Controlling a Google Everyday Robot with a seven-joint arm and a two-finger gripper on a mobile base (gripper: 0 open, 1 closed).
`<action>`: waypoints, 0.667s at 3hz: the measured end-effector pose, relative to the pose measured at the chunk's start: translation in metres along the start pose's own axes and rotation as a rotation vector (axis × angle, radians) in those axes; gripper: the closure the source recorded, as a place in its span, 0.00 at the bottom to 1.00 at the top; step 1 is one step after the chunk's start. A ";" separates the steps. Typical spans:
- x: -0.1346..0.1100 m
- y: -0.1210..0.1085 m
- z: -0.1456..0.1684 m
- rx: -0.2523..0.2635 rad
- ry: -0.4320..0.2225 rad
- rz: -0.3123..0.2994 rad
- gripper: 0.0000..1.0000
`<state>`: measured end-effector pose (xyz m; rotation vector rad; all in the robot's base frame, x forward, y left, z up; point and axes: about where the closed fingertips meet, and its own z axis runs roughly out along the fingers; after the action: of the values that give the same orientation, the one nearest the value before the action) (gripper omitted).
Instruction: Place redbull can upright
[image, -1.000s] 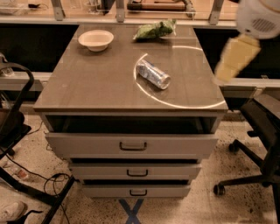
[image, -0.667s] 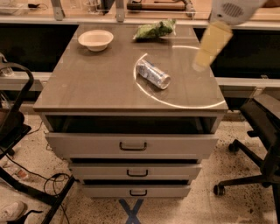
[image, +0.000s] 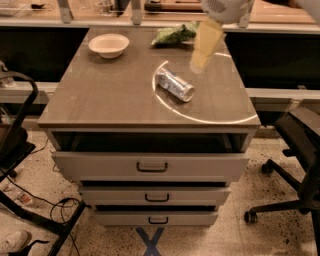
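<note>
The redbull can (image: 174, 84) is a slim silver-and-blue can lying on its side near the middle of the brown cabinet top (image: 110, 95), its silver top pointing toward the front right. My gripper (image: 201, 50) comes down from the upper right as a blurred cream shape. It hangs above the table just behind and to the right of the can, apart from it.
A cream bowl (image: 108, 45) stands at the back left. A green leafy bag (image: 175, 34) lies at the back middle. The cabinet has three drawers (image: 151, 167) below. A black office chair (image: 297, 165) stands at the right, a black frame (image: 20, 150) at the left.
My gripper has swung left from beyond the table's right edge to over the table top, near the can. The can, bowl and bag have not moved.
</note>
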<state>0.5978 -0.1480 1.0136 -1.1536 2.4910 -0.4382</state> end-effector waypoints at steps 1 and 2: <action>0.000 -0.002 0.000 0.004 -0.007 0.001 0.00; -0.017 0.003 0.014 -0.011 0.031 0.021 0.00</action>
<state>0.6118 -0.1351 1.0035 -1.1325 2.5329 -0.4401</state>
